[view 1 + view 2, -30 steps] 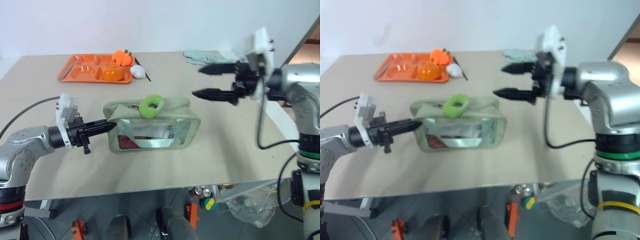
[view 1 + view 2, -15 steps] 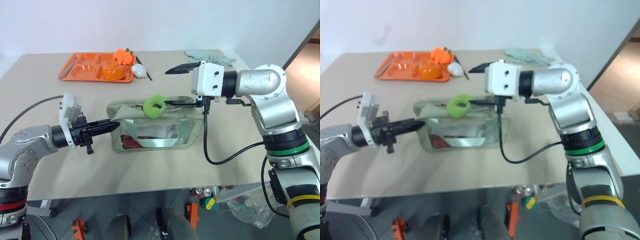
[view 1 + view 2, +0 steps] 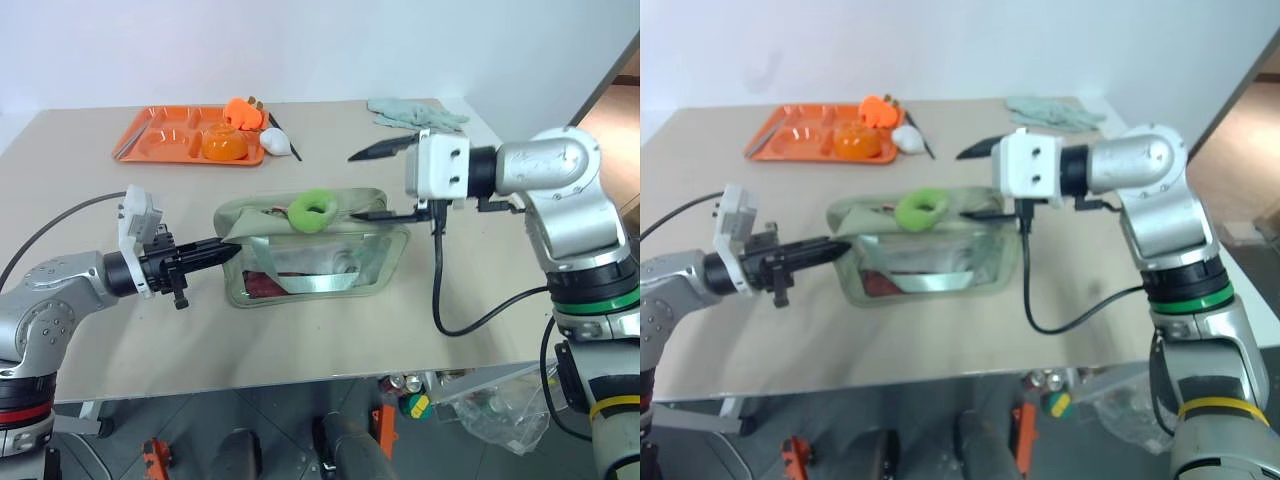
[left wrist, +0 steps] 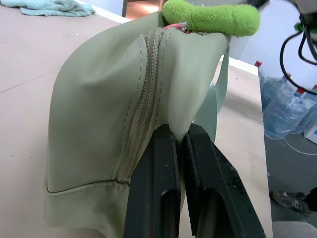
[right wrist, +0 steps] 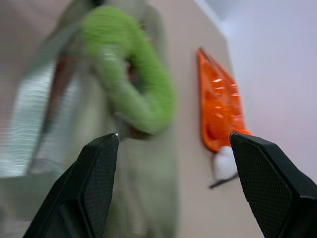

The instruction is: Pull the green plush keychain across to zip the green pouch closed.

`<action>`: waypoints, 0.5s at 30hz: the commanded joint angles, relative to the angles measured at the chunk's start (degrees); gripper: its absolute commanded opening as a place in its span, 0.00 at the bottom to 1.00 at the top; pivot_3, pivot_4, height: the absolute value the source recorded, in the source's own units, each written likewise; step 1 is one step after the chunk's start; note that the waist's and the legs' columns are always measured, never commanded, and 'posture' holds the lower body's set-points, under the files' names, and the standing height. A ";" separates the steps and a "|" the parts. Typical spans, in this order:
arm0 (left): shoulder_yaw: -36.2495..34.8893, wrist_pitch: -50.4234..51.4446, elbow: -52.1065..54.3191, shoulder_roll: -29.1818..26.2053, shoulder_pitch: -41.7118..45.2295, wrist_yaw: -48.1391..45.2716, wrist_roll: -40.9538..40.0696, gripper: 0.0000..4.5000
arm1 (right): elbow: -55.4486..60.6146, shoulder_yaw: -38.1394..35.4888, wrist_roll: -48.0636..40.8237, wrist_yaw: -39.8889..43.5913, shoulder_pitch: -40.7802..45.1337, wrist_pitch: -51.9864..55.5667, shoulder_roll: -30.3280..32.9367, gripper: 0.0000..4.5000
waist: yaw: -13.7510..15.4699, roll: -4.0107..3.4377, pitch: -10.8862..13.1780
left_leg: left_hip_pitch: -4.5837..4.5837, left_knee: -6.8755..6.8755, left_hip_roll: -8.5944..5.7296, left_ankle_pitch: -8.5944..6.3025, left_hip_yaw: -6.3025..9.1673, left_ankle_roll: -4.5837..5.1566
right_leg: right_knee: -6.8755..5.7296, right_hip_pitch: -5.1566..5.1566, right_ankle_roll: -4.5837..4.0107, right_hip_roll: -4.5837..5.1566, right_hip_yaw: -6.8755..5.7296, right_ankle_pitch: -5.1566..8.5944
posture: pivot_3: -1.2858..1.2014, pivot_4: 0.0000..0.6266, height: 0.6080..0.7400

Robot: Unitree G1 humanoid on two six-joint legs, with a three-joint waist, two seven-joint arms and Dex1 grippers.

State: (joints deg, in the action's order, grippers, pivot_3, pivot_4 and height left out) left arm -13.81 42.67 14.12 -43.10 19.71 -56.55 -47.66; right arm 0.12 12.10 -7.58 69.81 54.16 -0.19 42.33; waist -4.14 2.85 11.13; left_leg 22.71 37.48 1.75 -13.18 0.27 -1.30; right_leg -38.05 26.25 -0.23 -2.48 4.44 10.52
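The green pouch lies on the table in front of me, its top zipper partly open. On its top sits the green plush keychain, a lime fuzzy ring. My left gripper is shut on a fold of fabric at the pouch's left end; the left wrist view shows that pinch beside the zipper. To the right of the keychain my right gripper stands open and pointing left. Its lower finger hovers over the pouch's right end, a small gap from the ring. In the right wrist view the keychain lies ahead, between the spread fingers.
An orange compartment tray with orange pieces and a white item stands at the back left. A pale cloth glove lies at the back right. The table's front edge runs close below the pouch; bottles and a plastic bag lie on the floor.
My right gripper has swung left and down from the table's right side to just beside the keychain, rolling at the wrist. The left gripper and the pouch have stayed put.
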 commanded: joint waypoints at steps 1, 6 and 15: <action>-1.34 -0.52 1.87 0.28 0.92 0.29 -1.72 0.00 | 2.34 -0.23 0.54 -0.24 0.17 -1.28 -0.65 0.82 | -0.04 0.00 0.00 | -0.02 0.00 0.00 0.00 0.00 -0.01 | -0.01 0.00 -0.01 -0.01 0.00 -0.01 | 0.52 0.24 1.00; -2.24 -0.16 2.21 0.16 0.55 0.61 -2.45 0.00 | 1.10 0.63 1.09 -0.36 0.73 -2.34 -2.83 0.82 | -0.06 0.00 0.00 | -0.03 0.00 0.01 0.02 0.02 -0.03 | -0.01 -0.02 -0.01 -0.01 -0.02 -0.01 | 0.52 0.24 1.00; -2.41 -0.48 2.97 0.27 -0.32 1.61 -2.86 0.00 | -1.58 0.82 1.07 0.27 2.26 -2.94 -5.79 0.66 | -0.02 0.00 0.00 | -0.02 -0.01 0.01 0.02 0.03 -0.03 | -0.01 -0.02 -0.02 -0.01 -0.02 -0.01 | 0.52 0.24 1.00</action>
State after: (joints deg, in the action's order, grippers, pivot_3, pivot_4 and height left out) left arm -13.97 42.96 14.89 -42.91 19.23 -54.90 -48.97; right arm -1.80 13.55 -6.33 69.84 55.04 -2.06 36.58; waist -4.16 2.85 11.13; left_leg 22.69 37.47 1.75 -13.16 0.30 -1.33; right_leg -38.07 26.23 -0.25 -2.48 4.41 10.51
